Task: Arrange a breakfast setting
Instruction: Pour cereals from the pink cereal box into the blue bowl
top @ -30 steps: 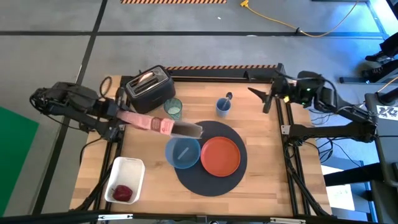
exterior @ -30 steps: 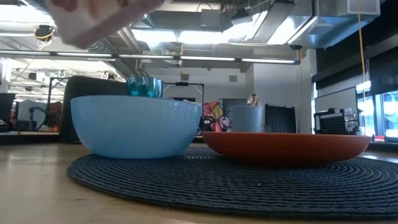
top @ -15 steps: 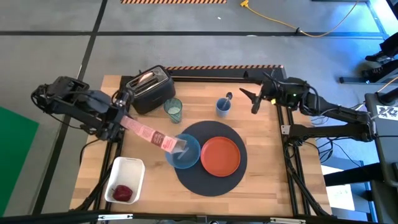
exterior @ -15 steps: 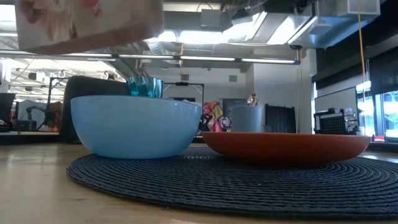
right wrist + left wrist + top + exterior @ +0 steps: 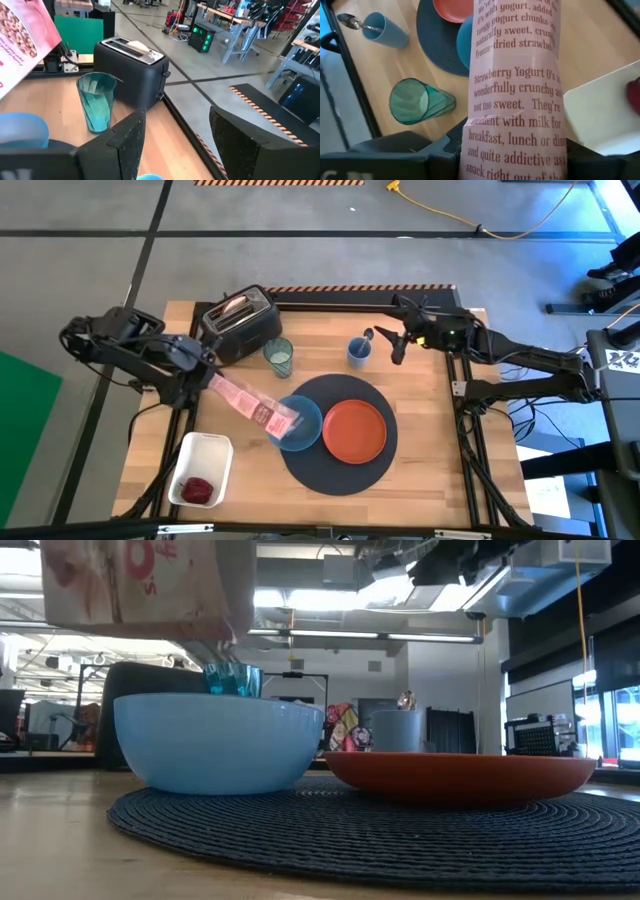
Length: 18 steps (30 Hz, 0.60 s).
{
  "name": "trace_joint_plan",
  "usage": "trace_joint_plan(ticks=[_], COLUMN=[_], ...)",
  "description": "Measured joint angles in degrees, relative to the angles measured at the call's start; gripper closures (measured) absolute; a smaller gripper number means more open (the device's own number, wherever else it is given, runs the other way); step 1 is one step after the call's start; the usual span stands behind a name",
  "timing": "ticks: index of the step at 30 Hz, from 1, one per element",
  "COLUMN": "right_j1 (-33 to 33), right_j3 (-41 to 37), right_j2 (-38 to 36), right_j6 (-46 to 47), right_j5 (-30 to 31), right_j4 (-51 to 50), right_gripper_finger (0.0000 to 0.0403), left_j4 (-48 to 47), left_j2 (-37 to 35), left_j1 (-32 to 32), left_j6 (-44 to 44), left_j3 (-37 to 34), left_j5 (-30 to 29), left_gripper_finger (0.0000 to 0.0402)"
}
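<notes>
One second has brought the pink cereal box (image 5: 252, 405) from level above the mat (image 5: 335, 465) to a downward tilt, its open end now over the near rim of the blue bowl (image 5: 300, 425), so pouring looks about to start. The left gripper (image 5: 205, 377) clamps the box's base at about ten o'clock of the bowl, arm stretched in from the table's left edge. The bowl sits on the mat touching the orange plate (image 5: 354, 429) at its three o'clock. The green tumbler (image 5: 279, 357) stands at twelve o'clock of the bowl. The right gripper (image 5: 397, 345) has swung in beside the blue cup holding the spoon (image 5: 368, 336), fingers spread wide and empty.
</notes>
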Motion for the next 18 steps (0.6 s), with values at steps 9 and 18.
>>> trace_joint_plan(ticks=[9, 18], right_j1=[0.0, 0.0], right_j3=[0.0, 0.0], right_j2=[0.2, 0.2], right_j6=[0.0, 0.9], right_j5=[0.0, 0.0], right_j4=[-1.6, -1.9], right_gripper_finger=[0.0191, 0.0191], left_j4=[0.0, 0.0], left_j2=[5.2, 10.3], left_j1=[0.1, 0.0], left_j6=[6.7, 7.7], left_j3=[0.0, 0.0], left_j5=[-2.6, -2.4], left_gripper_finger=[0.0262, 0.0262])
